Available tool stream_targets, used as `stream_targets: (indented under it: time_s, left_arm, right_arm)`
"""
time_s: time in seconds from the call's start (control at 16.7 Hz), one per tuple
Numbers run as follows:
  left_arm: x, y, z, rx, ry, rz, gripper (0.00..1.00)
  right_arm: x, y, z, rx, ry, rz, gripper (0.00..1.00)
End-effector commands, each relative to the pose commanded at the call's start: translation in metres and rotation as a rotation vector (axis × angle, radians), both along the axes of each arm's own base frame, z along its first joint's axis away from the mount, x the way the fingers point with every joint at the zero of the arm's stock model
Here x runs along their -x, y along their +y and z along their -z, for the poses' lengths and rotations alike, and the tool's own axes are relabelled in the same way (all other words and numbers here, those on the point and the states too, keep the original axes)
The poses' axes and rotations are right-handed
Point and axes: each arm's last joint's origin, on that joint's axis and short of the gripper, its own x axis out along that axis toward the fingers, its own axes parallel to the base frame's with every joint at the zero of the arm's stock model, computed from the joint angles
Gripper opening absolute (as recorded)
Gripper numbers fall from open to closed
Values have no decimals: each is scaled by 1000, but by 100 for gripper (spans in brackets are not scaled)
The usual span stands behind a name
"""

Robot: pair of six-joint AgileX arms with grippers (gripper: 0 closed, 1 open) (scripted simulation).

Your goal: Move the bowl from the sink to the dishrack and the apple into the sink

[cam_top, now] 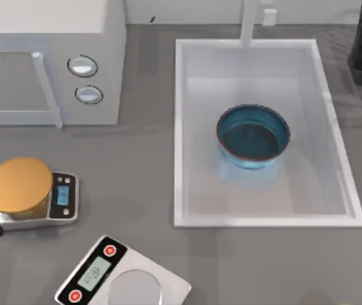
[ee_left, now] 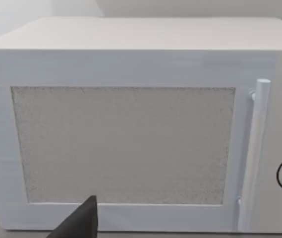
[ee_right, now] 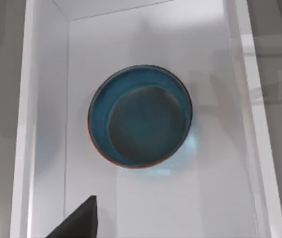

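Right of centre on the counter (cam_top: 244, 267): sink (cam_top: 182, 133), white, faucet post at far rim; bowl (cam_top: 253, 136) upright on basin floor, roughly mid-basin, apart from every wall. Right wrist view looking straight down onto bowl (ee_right: 140, 117); dark fingertip of right hand (ee_right: 79, 220) at frame edge, clear of the bowl, nothing held; released or clenched cannot be told. Right arm dark at far right edge of top view. Left arm at near left edge beside scale (cam_top: 31, 194) with orange-gold plate; left wrist view facing microwave (ee_left: 131, 124), one dark fingertip of left hand (ee_left: 79, 223) visible, state cannot be told. Apple and dishrack not located. Task judged at start: bowl not yet lifted. Risks: glossy thin rim may slip from a two-finger pinch; off-centre grip could tilt bowl on lifting; descent close to the sink wall could strike the raised rim.
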Motion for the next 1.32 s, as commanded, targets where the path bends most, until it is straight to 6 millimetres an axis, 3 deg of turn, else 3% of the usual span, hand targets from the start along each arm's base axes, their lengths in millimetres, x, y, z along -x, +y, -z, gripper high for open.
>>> stream_targets:
  time_s: [0.24,0.42,0.54,0.72,0.9,1.32]
  left_arm:
    - [0,0,0,0,0,0,100]
    - [0,0,0,0,0,0,100]
    - [0,0,0,0,0,0,100]
    - [0,0,0,0,0,0,100]
    - [0,0,0,0,0,0,100]
    - [0,0,0,0,0,0,100]
  right_arm:
    - [-92,55,24,56,238,-2,100]
    - [-146,100,66,113,369,-15,100]
    - [-171,128,100,152,435,-30,100]
    - [-191,162,146,199,495,-60,100]
    - [-197,185,174,226,514,-92,100]
    - [-199,194,183,235,515,-108,100]
